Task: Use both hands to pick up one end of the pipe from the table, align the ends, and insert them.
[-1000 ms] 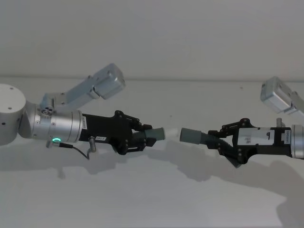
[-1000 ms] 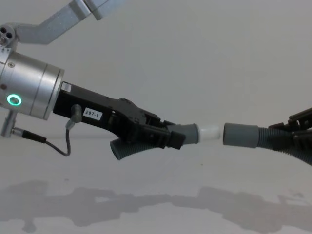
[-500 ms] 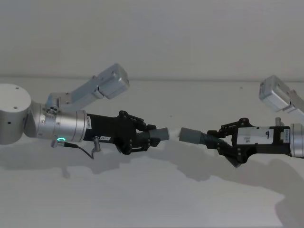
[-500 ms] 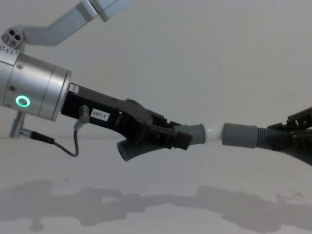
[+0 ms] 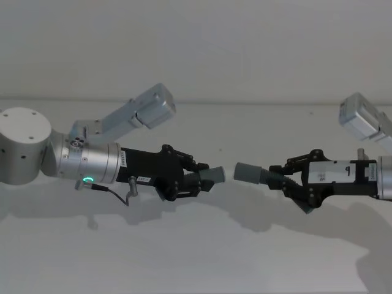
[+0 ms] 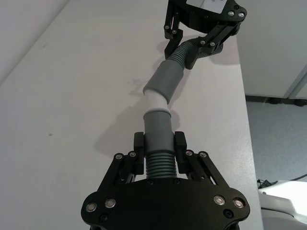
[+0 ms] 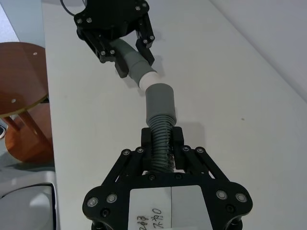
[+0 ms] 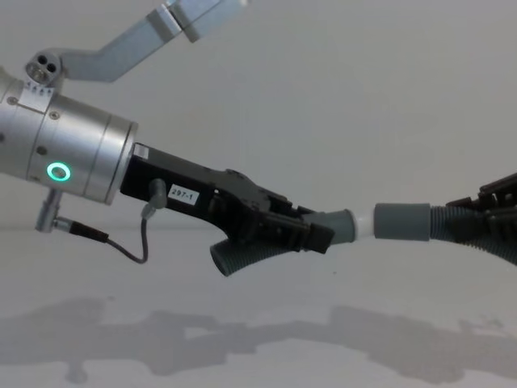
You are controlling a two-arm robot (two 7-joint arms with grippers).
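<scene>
Now both arms are up off the tabletop (image 5: 196,257), meeting over its middle; the left gripper (image 5: 195,179) comes in from the left side of the tabletop, its jaws closed on the ribbed part of the shorter hose piece (image 8: 279,242), whose loose dark end curls down below the gripper in the chest view; out front pokes the tapered cuff (image 6: 157,125), light grey with a narrow whitish tip (image 6: 154,99); the right gripper (image 5: 285,181) reaches in from the right side, jaws clamped on the ribs of the other hose piece (image 7: 161,143), just behind its wide grey sleeve (image 7: 160,103); the two ends face each other over the centre of the tabletop, both held clear of it with shadows lying beneath; in the left wrist view the whitish tip sits right at the mouth of the sleeve (image 6: 165,81), the two pieces meeting at a slight angle; whether the tip is a little way inside I cannot tell; in the chest view only a sliver of white shows between cuff and sleeve (image 8: 401,221); the head view puts a narrow gap between the grey parts; the silver wrist (image 8: 69,149) behind the left gripper glows with a green ring light (image 8: 57,171), a white label (image 8: 182,195) on the black body beside it; a round wooden stool (image 7: 21,96) stands off the near edge of the tabletop.
</scene>
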